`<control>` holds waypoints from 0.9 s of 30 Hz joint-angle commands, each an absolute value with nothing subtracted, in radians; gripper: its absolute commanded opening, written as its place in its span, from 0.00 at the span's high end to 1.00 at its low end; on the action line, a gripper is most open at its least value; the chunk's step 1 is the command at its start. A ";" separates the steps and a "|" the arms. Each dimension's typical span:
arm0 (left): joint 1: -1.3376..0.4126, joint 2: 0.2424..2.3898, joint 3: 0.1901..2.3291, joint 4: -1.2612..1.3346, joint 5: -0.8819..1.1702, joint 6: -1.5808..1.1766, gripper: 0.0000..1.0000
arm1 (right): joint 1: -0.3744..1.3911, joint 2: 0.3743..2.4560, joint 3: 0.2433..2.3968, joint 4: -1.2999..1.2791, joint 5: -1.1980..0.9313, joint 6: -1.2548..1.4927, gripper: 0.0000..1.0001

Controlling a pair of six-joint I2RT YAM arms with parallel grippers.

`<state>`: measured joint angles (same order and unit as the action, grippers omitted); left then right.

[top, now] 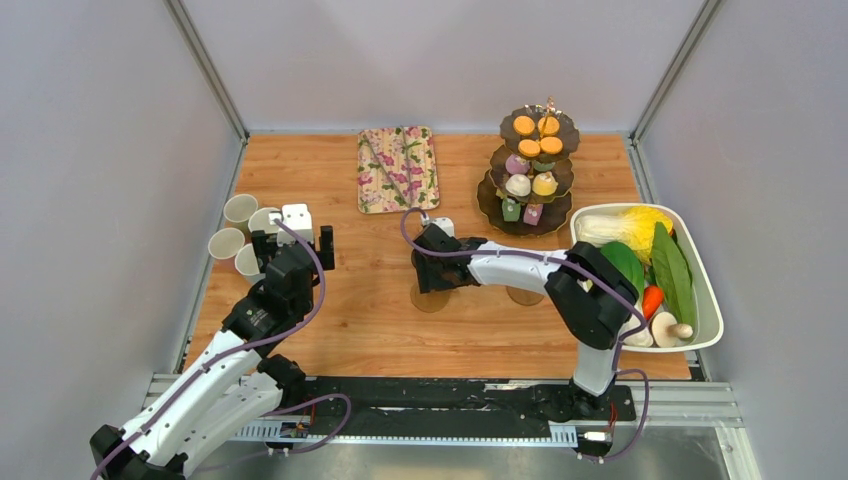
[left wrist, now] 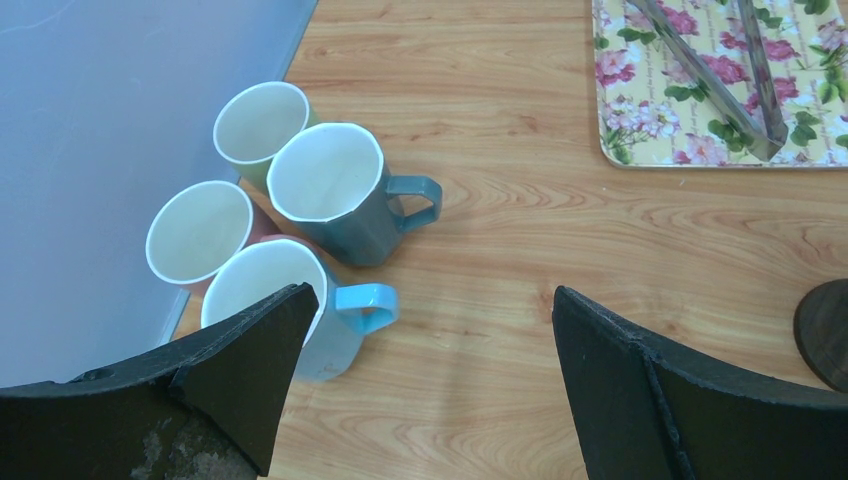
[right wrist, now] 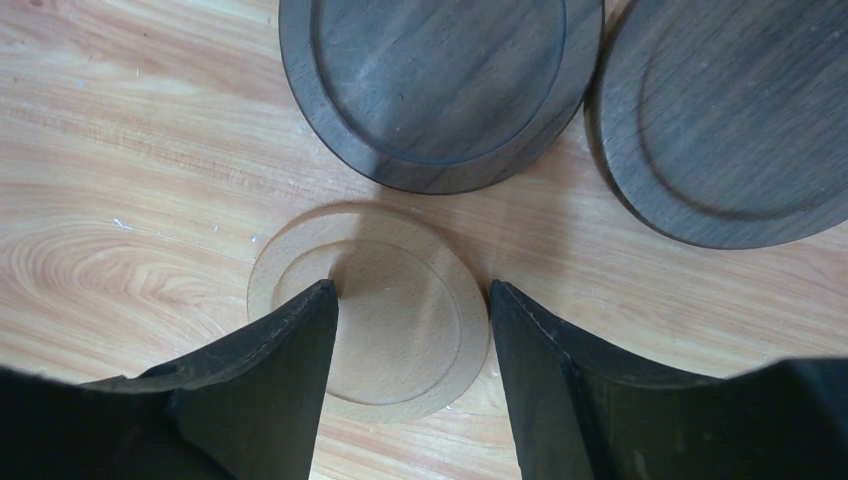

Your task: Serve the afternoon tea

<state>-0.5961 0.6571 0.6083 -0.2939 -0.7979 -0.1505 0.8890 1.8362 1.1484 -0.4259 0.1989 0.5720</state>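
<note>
The dark three-tier stand (top: 530,170) holds orange, purple, white, yellow and green cakes at the back right. Four pastel mugs (top: 240,235) cluster at the left edge. In the left wrist view they are a grey-blue mug (left wrist: 335,195), a light blue mug (left wrist: 275,300), a green mug (left wrist: 262,120) and a pink mug (left wrist: 200,232). My left gripper (left wrist: 432,295) is open and empty, just right of the mugs. My right gripper (right wrist: 410,290) is open, its fingers at a light wooden coaster (right wrist: 410,340). Two dark coasters (right wrist: 440,80) (right wrist: 730,120) lie just beyond it.
A floral tray (top: 398,168) with metal tongs (left wrist: 720,80) lies at the back centre. A white tub (top: 712,300) of vegetables stands at the right edge. A second light coaster (top: 523,296) shows under the right arm. Grey walls enclose the table.
</note>
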 commanded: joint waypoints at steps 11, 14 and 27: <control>-0.600 0.644 0.604 -0.256 -0.804 -0.138 0.00 | 0.858 1.694 1.131 -0.512 0.266 0.568 0.17; -0.600 0.644 0.604 -0.256 -0.803 -0.138 0.00 | 0.800 1.624 1.068 -0.534 0.297 0.559 0.13; -0.600 0.649 0.604 -0.255 -0.796 -0.140 0.00 | 0.446 1.399 0.764 -0.524 0.259 0.487 0.06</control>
